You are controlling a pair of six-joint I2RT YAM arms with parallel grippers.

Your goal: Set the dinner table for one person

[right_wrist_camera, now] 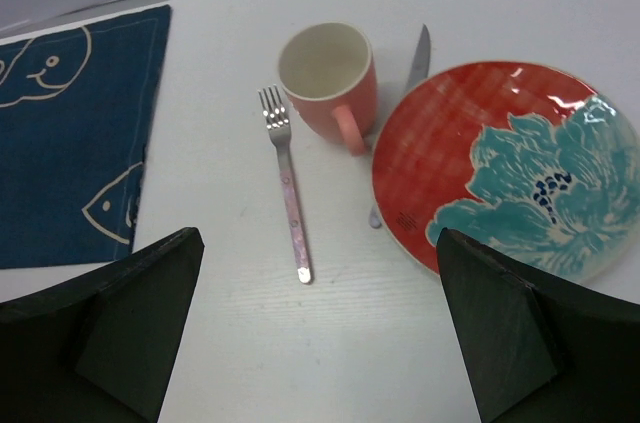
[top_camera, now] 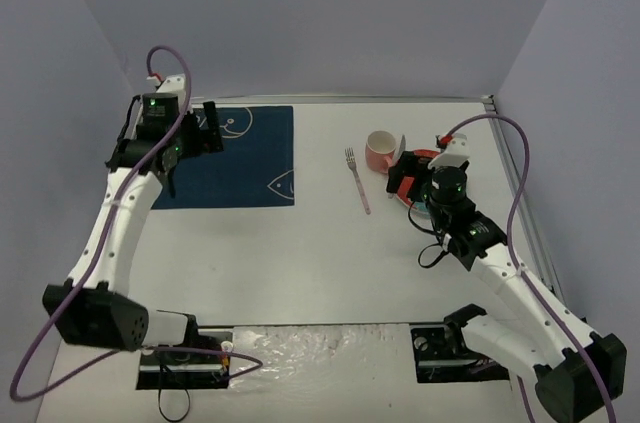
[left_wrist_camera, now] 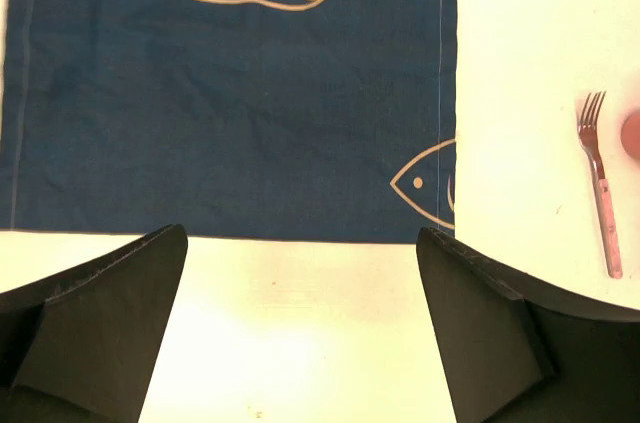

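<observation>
Looking down on the white counter [top_camera: 300, 263] filling most of the top view, from the arm bases at the bottom edge to the grey walls at the top. Finding a blue mat [top_camera: 235, 156] lying flat at upper left of centre, printed with white whale and fish outlines. Hovering over the mat's left part with the left jaws, spread wide apart and gripping nothing, dark fingers [left_wrist_camera: 100, 333] showing in the lower corners of the left wrist view. Spotting a fork [top_camera: 357, 181] right of centre, tines toward the top, well apart from the mat. Noting a pink mug [top_camera: 379, 151] just right of the fork, and a knife [right_wrist_camera: 418, 58] beside the mug, partly hidden under a red plate [right_wrist_camera: 470, 153] with a teal flower. Hanging above the plate with the right jaws, likewise spread apart and empty.
</observation>
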